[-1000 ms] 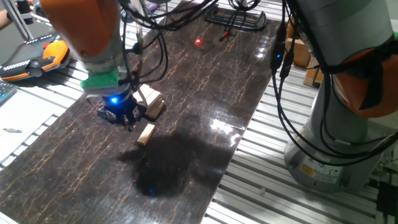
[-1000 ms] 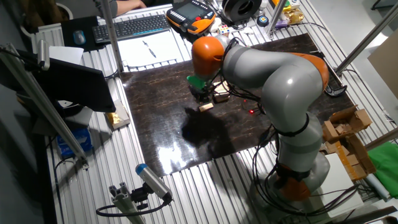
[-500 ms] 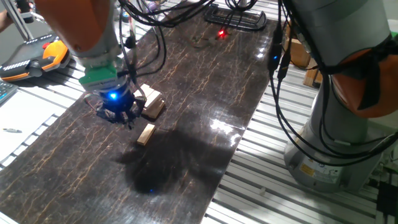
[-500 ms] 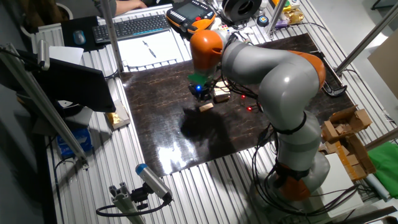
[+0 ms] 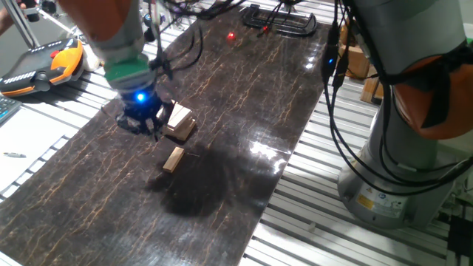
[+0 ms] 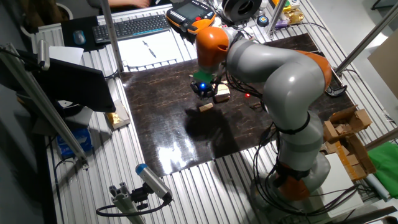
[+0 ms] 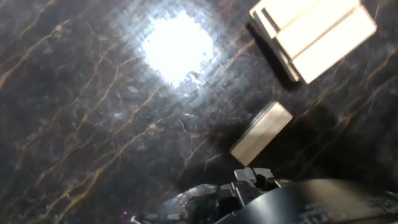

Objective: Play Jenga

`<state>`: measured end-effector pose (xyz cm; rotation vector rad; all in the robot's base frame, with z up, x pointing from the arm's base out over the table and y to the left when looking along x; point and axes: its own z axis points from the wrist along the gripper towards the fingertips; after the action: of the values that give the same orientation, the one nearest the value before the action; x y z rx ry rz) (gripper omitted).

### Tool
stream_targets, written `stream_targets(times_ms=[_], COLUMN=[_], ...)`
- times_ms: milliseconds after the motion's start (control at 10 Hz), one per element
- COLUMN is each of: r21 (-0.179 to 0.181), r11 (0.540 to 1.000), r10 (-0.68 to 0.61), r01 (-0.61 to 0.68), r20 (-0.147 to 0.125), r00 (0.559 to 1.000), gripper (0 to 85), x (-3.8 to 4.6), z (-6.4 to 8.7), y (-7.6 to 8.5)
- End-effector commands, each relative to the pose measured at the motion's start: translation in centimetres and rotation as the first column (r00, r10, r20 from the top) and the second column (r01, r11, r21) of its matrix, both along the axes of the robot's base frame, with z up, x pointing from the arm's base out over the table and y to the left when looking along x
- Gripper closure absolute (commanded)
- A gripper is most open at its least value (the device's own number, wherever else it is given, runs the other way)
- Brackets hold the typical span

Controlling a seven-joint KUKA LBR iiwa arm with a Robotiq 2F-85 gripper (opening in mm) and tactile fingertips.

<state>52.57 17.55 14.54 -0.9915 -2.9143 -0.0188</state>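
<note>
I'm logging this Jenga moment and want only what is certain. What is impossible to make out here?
- Jenga stack: layer count too small to read; cut by the top edge in hand view.
- Loose block: its markings, blurred.

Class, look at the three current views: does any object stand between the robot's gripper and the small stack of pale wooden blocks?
Nothing visible does. The black gripper hangs right beside the stack of pale wooden blocks; the single loose wooden block lies apart on the dark marbled tabletop.
</note>
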Motion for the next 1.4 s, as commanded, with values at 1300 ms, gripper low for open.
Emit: stream_targets(times_ms=[1300], r21=[-0.033], r11=[0.769], r10=[0.639], r01=[-0.639], r20=[0.028], r00=[0.768], gripper=[84.3], x=[-1.44], z=[1.8], y=[-2.4])
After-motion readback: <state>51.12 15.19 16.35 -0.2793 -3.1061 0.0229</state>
